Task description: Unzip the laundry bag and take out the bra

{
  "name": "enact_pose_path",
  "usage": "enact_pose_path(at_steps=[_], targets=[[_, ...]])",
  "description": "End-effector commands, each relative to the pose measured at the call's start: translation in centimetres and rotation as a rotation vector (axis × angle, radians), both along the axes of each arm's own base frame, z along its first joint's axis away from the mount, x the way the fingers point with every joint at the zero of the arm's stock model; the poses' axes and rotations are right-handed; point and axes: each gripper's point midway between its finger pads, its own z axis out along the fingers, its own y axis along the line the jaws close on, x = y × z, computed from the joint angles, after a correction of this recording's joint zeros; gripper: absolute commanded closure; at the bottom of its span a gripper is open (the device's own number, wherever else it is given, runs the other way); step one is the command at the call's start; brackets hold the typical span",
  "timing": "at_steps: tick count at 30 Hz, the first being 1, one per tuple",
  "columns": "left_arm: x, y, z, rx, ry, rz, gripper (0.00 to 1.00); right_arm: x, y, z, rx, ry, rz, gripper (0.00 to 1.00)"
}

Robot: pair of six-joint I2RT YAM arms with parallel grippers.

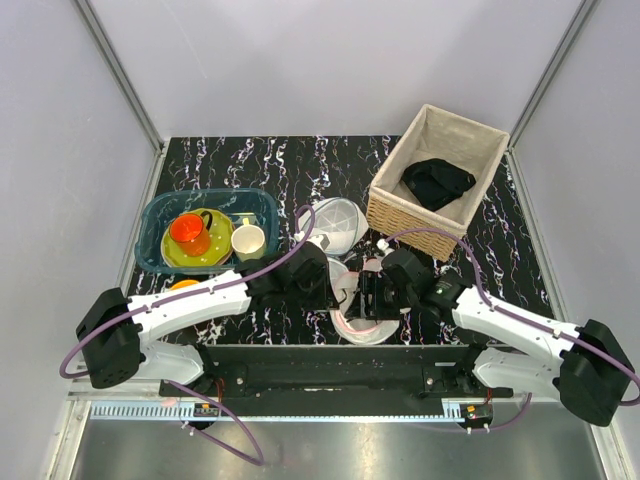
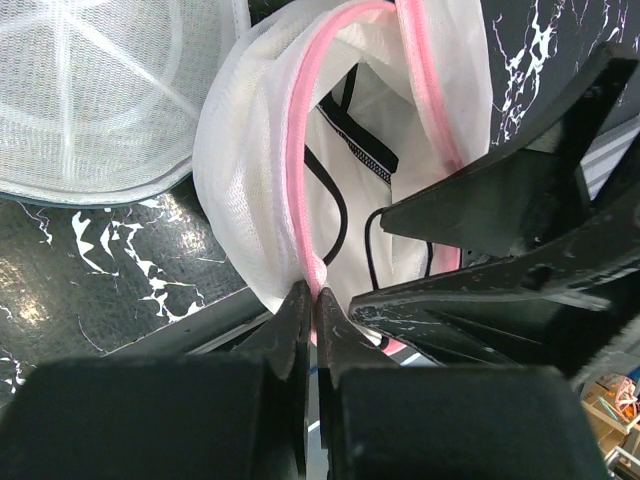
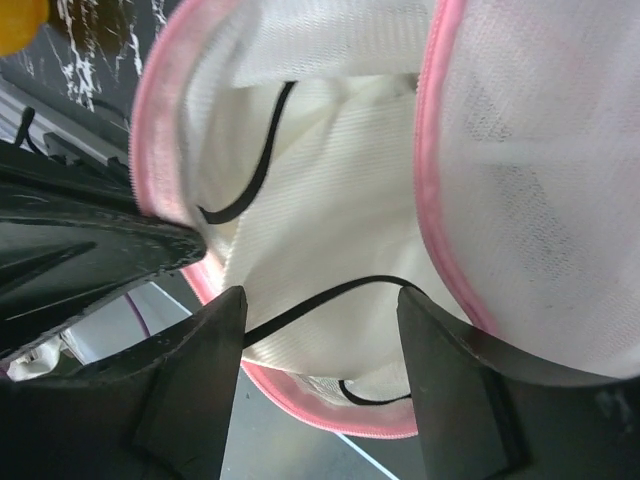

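- Since the pink zipper rim gapes wide in both wrist views, the unzipping looks done: the laundry bag [image 2: 240,180] is held open as a pouch at the near edge of the table, between the two arms.
- Removal is not yet done. The bra [image 2: 352,148] sits inside the bag, its black strap [image 3: 262,165] looping across the pale lining.
- The left gripper [image 2: 312,300] is pinched tight on the pink rim, holding that side of the opening.
- The right gripper [image 3: 320,300] is partly open at the bag's mouth. One black strap crosses between its fingers, but nothing is clamped.
- What remains, I judge, is to close on a strap or cup and draw the bra out.
- The table [image 1: 260,165] is black marble-patterned with white veins, enclosed by pale grey walls [image 1: 300,60].
- A dark-rimmed white mesh dome [image 1: 335,222] lies just behind the bag. A wicker basket [image 1: 470,125] with a black garment [image 1: 437,183] stands far right, and a blue basin [image 1: 205,192] of dishes stands left.
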Motion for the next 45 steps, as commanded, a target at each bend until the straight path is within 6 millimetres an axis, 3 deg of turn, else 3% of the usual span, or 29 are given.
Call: enact_pose_path(at_steps=[1,5,9,12,15,17,25,31,36,39,41,45], targets=[[0.4,-0.4,0.7,-0.033,-0.028,0.011,1.00,-0.1,0.9,0.2,0.035,-0.008,0.019,0.28],[0.4,-0.6,0.7,-0.032,-0.026,0.006,1.00,-0.2,1.2,1.2,0.063,-0.021,0.026,0.26],[0.2,-0.8,0.9,-0.044,-0.020,0.000,1.00,0.1,1.5,4.6,0.131,-0.102,0.033,0.25],[0.3,-0.9,1.2,-0.057,-0.026,0.000,1.00,0.3,1.4,6.0,0.151,-0.140,0.030,0.24],[0.3,-1.0,1.2,-0.058,-0.025,-0.001,1.00,-0.2,1.5,5.0,0.127,-0.115,0.065,0.25],[0.3,-1.1,0.9,-0.052,-0.017,-0.004,1.00,-0.8,1.8,3.3,0.095,-0.077,0.103,0.25],[0.3,-1.5,0.9,-0.060,-0.016,-0.014,1.00,-1.1,1.8,0.6,0.043,-0.036,0.117,0.32],[0.3,-1.4,0.9,-0.059,-0.015,-0.017,1.00,-1.0,2.0,-0.1,0.034,-0.028,0.115,0.53],[0.3,-1.5,1.0,-0.067,-0.020,-0.019,1.00,-1.0,2.4,-0.6,0.047,-0.011,0.115,0.58],[0.3,-1.6,0.9,-0.066,-0.017,-0.019,1.00,-0.8,2.5,-0.4,0.051,-0.015,0.111,0.81],[0.3,-1.5,1.0,-0.067,-0.019,-0.018,1.00,-0.8,2.6,0.2,0.067,-0.023,0.111,1.00],[0.0,-1.2,0.9,-0.069,-0.016,-0.014,1.00,-0.7,1.7,3.7,0.111,-0.099,0.080,1.00]])
